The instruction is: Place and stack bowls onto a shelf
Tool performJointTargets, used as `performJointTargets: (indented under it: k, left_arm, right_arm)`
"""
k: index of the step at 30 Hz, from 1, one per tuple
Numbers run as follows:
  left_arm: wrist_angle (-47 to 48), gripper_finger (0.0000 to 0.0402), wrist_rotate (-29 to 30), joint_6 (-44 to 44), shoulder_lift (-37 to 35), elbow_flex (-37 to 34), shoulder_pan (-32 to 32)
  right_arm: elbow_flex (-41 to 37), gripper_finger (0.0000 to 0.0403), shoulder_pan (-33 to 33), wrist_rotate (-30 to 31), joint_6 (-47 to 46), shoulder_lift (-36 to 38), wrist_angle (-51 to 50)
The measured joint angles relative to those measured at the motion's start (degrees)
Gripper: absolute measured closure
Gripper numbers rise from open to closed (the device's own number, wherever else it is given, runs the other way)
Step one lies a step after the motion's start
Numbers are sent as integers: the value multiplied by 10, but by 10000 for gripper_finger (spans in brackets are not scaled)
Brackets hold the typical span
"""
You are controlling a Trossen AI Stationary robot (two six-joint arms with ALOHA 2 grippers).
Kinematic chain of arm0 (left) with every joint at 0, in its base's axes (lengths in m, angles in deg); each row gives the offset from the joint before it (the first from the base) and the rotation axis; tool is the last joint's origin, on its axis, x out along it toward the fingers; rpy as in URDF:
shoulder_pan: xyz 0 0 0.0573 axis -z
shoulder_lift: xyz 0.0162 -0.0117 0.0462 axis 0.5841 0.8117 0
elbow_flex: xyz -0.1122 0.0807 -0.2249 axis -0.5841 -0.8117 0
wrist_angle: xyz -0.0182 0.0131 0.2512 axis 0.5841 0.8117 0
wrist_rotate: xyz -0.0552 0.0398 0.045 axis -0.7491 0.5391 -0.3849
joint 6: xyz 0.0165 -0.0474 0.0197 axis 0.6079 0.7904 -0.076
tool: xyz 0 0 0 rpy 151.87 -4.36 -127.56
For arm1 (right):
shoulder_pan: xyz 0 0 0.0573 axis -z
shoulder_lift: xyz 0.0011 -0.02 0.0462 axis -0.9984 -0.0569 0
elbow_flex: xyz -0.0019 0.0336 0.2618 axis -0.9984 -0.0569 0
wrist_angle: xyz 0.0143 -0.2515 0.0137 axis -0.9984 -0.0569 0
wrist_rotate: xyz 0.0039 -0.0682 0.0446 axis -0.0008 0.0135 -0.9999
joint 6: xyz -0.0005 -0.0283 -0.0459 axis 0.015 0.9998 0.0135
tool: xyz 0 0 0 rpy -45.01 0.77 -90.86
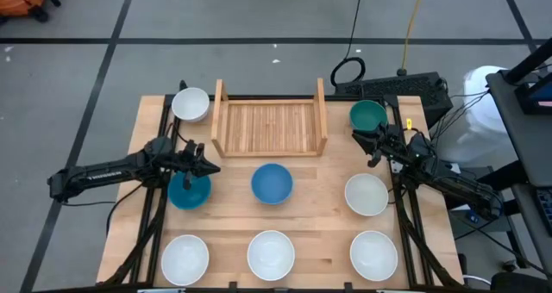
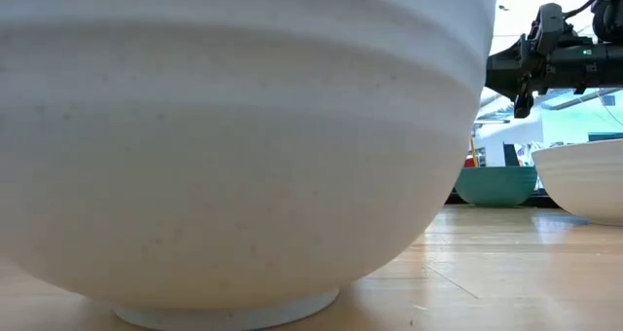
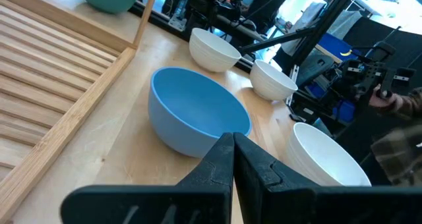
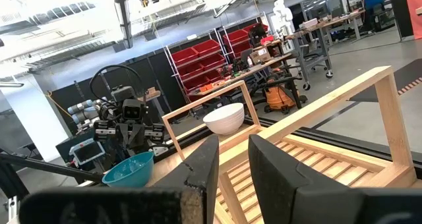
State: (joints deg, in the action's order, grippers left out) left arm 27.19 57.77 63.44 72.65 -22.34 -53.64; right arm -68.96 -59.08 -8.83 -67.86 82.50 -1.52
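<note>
The wooden slatted shelf (image 1: 267, 125) stands at the table's far middle with nothing on it. A white bowl (image 1: 191, 104) sits to its left and the dark green bowl (image 1: 368, 115) to its right. Two blue bowls rest on the table, one at the centre (image 1: 272, 183) and one at the left (image 1: 189, 190). My left gripper (image 1: 211, 168) hovers over the left blue bowl's far rim, shut and empty (image 3: 233, 155). My right gripper (image 1: 366, 142) hangs beside the green bowl's near side, slightly open and empty (image 4: 232, 165).
A white bowl (image 1: 366, 194) sits at mid right, and three white bowls (image 1: 185, 258), (image 1: 271, 254), (image 1: 373, 254) stand along the near edge. The middle one fills the low view (image 2: 243, 146). A person's hand (image 3: 381, 99) shows beyond the table's near side.
</note>
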Motion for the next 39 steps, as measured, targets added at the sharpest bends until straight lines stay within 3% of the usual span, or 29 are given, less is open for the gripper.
performJointTargets:
  k: [27, 39]
  left_arm:
    - [-7, 394, 1, 28, 0, 0, 0]
    - [-31, 394, 51, 31, 1, 0, 0]
  right_arm:
    - [0, 325, 0, 1, -6, 0, 6]
    - [0, 325, 0, 2, -6, 0, 6]
